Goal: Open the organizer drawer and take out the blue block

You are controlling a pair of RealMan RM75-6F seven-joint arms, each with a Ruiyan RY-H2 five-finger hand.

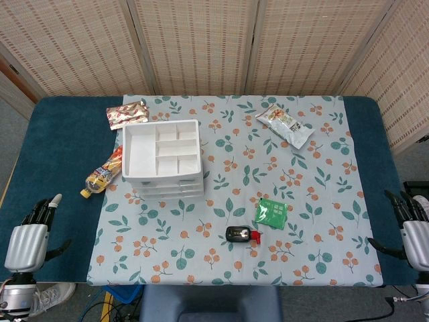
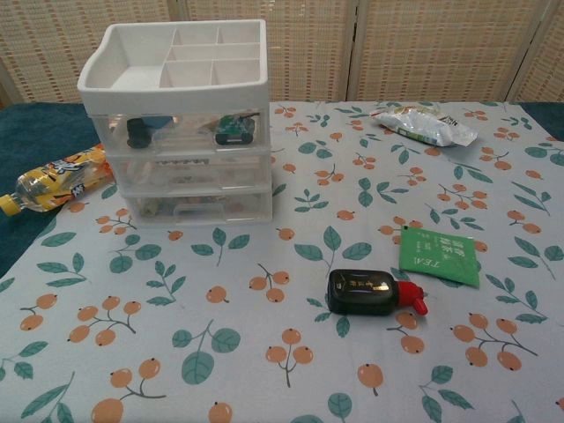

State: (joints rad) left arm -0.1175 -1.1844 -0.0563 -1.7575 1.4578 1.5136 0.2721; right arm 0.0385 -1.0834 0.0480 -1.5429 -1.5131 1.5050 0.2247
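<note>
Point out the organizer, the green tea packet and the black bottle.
organizer [image 2: 189, 167]: chest view, middle drawer front.
green tea packet [image 2: 439, 256]: chest view, packet centre.
black bottle [image 2: 361, 292]: chest view, bottle body.

The left hand [image 1: 30, 236] and right hand [image 1: 414, 227] have silver-grey ribbed backs and black fingers; one left fingertip is white.

White organizer [image 2: 189, 123], drawers closed, beside lying bottle [image 2: 55, 183] on patterned cloth [image 2: 264, 352].

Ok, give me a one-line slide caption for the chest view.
Closed three-drawer organizer on a floral cloth, with a bottle, ink bottle and tea packet nearby.
</note>
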